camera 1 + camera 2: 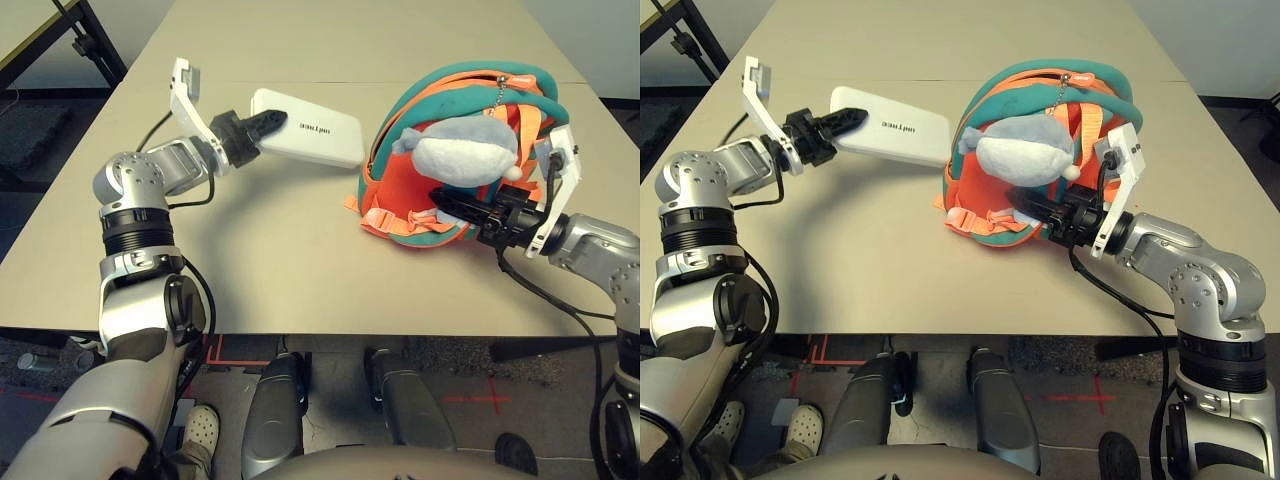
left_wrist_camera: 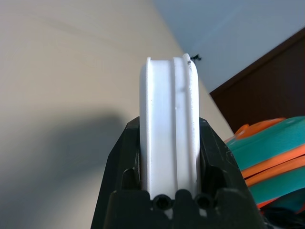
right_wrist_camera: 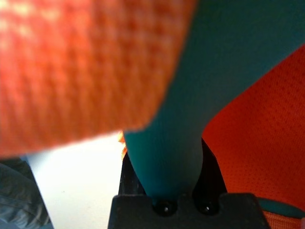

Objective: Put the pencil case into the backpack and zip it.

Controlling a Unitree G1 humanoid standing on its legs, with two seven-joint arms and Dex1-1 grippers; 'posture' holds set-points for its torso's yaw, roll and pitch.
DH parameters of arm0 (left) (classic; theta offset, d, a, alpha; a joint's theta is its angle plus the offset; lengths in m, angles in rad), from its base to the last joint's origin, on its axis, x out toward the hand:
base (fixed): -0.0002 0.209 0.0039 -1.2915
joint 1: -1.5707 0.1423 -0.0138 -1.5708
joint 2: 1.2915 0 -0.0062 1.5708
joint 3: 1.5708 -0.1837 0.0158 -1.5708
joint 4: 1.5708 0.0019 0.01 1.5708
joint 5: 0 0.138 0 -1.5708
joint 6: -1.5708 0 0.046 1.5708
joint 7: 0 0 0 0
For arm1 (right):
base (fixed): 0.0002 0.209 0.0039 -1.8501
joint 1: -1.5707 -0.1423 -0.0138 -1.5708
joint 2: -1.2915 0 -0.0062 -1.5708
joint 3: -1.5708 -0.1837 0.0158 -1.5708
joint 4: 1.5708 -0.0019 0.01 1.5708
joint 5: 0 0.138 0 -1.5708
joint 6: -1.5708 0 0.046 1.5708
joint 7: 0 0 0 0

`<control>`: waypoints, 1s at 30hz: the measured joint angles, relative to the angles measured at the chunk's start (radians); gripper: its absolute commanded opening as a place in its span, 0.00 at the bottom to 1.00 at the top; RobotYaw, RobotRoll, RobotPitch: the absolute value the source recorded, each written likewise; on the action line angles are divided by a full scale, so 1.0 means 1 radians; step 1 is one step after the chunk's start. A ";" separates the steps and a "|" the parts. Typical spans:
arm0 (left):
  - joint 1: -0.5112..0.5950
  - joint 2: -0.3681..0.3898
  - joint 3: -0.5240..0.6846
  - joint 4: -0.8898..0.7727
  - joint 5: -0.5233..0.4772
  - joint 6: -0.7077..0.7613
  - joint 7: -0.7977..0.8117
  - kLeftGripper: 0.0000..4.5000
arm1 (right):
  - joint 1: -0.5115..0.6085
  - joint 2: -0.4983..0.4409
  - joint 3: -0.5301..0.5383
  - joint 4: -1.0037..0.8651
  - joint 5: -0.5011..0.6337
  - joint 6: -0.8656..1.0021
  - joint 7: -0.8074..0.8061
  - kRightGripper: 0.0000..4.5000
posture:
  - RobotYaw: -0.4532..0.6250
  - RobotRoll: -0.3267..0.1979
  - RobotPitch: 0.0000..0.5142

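Our left hand holds the case by its short end, one black finger pressed on each flat face. In the left wrist view we see the case edge-on between the fingers, with no gap on either side. The case is lifted off the tabletop, and its shadow lies below it. Its far end points toward the backpack and comes near the bag's left side; we cannot tell whether it touches.

The backpack stands on the right part of the tabletop, orange with teal trim. The grey plush on its front faces us. A small zipper pull hangs on a chain at the top, above the plush.

Our right hand is at the lower front of the backpack, just under the plush. It is closed on a teal strip of the bag; in the right wrist view this strip fills the space between the two fingers. Orange fabric is partly around it. Orange straps lie across the bag's lower front.
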 measured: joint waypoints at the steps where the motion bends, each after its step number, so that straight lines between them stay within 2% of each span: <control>1: -0.013 0.013 -0.010 -0.001 0.002 -0.007 -0.018 0.30 | -0.001 0.000 0.001 0.003 -0.002 -0.002 0.001 0.07 | 0.30 0.62 0.35; 6: -0.076 0.094 -0.062 -0.021 0.004 -0.034 -0.146 0.30 | -0.012 0.002 0.011 0.033 -0.020 -0.013 0.005 0.07 | 0.31 0.62 0.35; 12: -0.142 0.156 -0.101 -0.045 0.002 -0.049 -0.302 0.30 | -0.029 0.003 0.029 0.061 -0.042 -0.027 0.007 0.07 | 0.30 0.62 0.36; 21: -0.178 0.167 -0.174 -0.045 0.019 -0.114 -0.468 0.30 | -0.033 0.014 0.036 0.072 -0.058 -0.033 0.007 0.07 | 0.30 0.62 0.39; 30: -0.185 0.173 -0.215 -0.022 0.034 -0.152 -0.586 0.30 | -0.029 0.033 0.036 0.075 -0.073 -0.039 0.005 0.07 | 0.29 0.62 0.37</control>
